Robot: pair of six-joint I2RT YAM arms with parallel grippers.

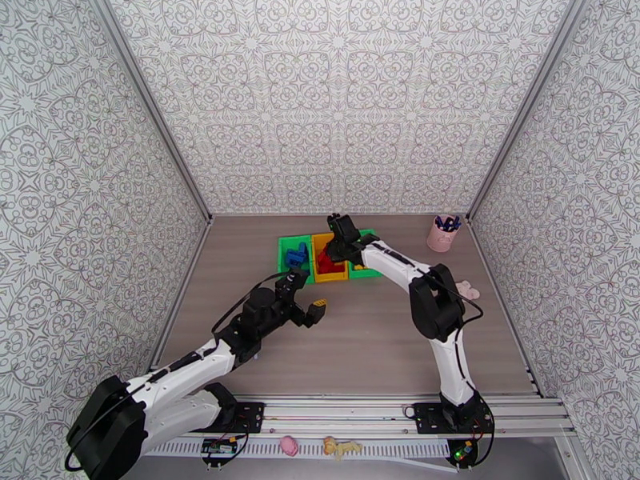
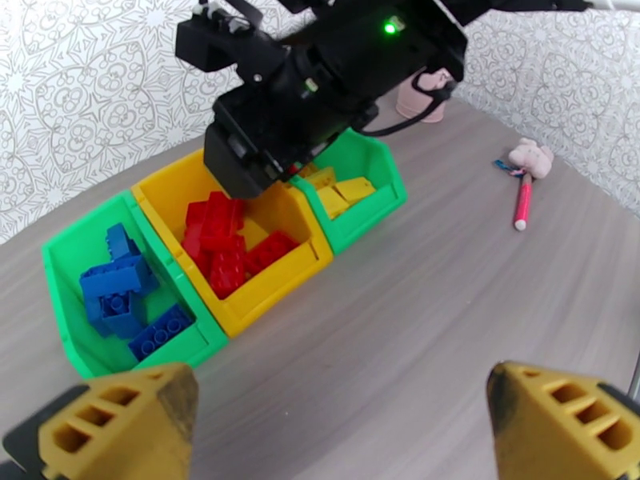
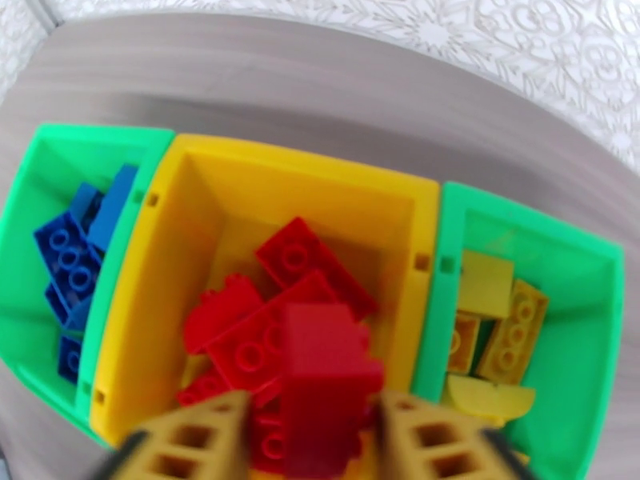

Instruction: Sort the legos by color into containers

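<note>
Blurred at 6 o'clock: red brick point(image 3: 328, 370), base cut off. Hidden behind right arm point(image 2: 320, 82): yellow bin point(image 2: 276, 286) back wall.

The top external view looks down from high behind the arm bases point(image 1: 452, 414), and we see the whole table point(image 1: 360, 354) up to the far wall point(image 1: 336, 98). The left wrist view sits low over the table and faces forward, slightly downward, toward the row of bins point(image 2: 268, 298), not very near. The right wrist view hangs close over the bins point(image 3: 304, 158) and looks almost straight down into them. All three views share the bins point(image 1: 284, 251).
</note>
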